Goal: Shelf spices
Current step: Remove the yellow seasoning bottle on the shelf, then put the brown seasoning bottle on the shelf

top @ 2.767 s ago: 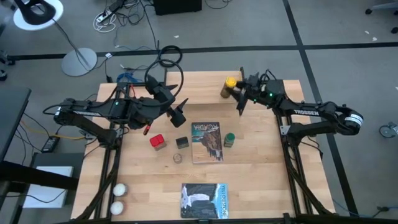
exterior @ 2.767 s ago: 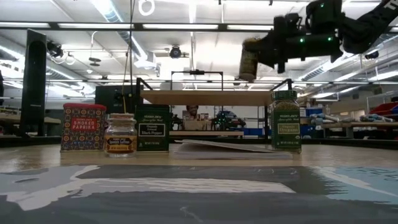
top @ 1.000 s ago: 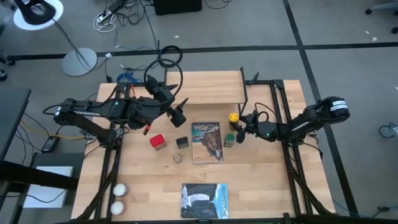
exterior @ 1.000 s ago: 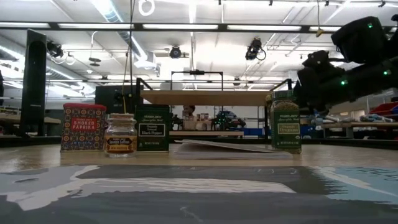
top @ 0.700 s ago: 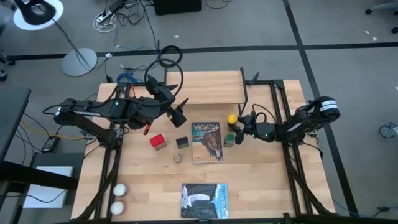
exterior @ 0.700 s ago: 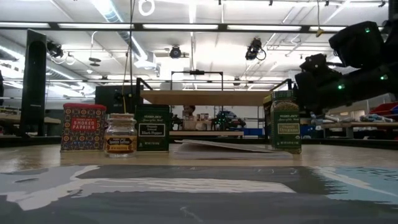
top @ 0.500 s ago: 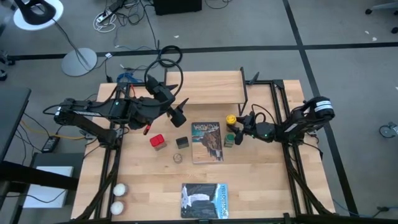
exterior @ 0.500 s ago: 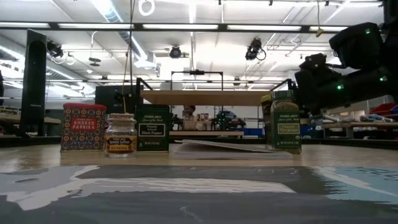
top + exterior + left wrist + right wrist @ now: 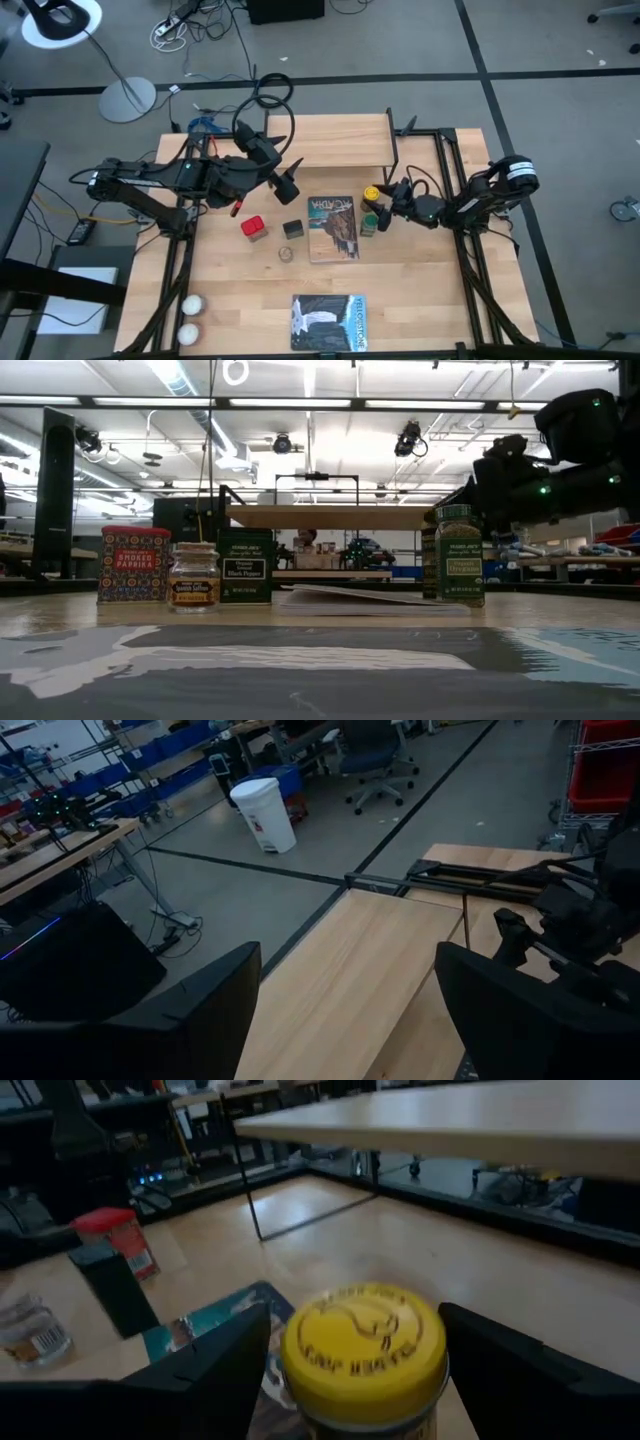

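The yellow-lidded jar (image 9: 371,192) sits between the fingers of my right gripper (image 9: 379,198), just beyond the green jar (image 9: 368,223) and in front of the shelf (image 9: 340,140). The shelf is a light-wood board on black legs at the table's far side. The red tin (image 9: 254,228), the dark square tin (image 9: 292,229) and the tiny pale jar (image 9: 287,254) stand on the table left of a book. My left gripper (image 9: 288,181) hangs open above the table, over the left part of the shelf, touching nothing. In the low view the green jar (image 9: 458,555) hides most of the yellow-lidded one. My right gripper is open around the yellow-lidded jar with its two fingers (image 9: 215,1375), one on each side just under the yellow lid (image 9: 365,1348). The fingers come level from the table's right side. The jar is upright, down at table level; whether its base rests on the wood does not show.
A book (image 9: 333,228) lies flat left of the green jar, and a second book (image 9: 329,322) lies at the near edge. Two white balls (image 9: 189,318) sit at the near left corner. The shelf board (image 9: 450,1120) spans low above the space beyond the jar.
My right gripper, now open around the yellow-lidded jar, has moved toward the table's near edge and settled lower beside the green jar. In the low view the jar's top has dropped behind the green jar. The right arm's elbow has drawn in toward the table.
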You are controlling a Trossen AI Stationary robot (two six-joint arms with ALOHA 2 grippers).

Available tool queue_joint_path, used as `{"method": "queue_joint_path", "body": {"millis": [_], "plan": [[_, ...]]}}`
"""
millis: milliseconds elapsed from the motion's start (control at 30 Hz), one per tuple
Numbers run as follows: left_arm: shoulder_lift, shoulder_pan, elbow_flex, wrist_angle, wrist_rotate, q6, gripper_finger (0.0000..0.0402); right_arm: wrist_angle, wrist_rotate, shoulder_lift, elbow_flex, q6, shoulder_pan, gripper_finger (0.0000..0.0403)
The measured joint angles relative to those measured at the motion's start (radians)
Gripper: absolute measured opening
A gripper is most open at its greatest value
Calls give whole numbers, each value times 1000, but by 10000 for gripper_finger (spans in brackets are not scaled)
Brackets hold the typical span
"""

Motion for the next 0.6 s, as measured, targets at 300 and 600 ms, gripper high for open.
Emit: {"method": "queue_joint_path", "body": {"millis": [300, 600], "plan": [[0, 0, 0, -7, 3, -1, 305, 50, 5, -84, 0, -90, 31, 288], [0, 0, 0, -10, 17, -3, 305, 156, -49, -300, 17, -177, 75, 288]]}}
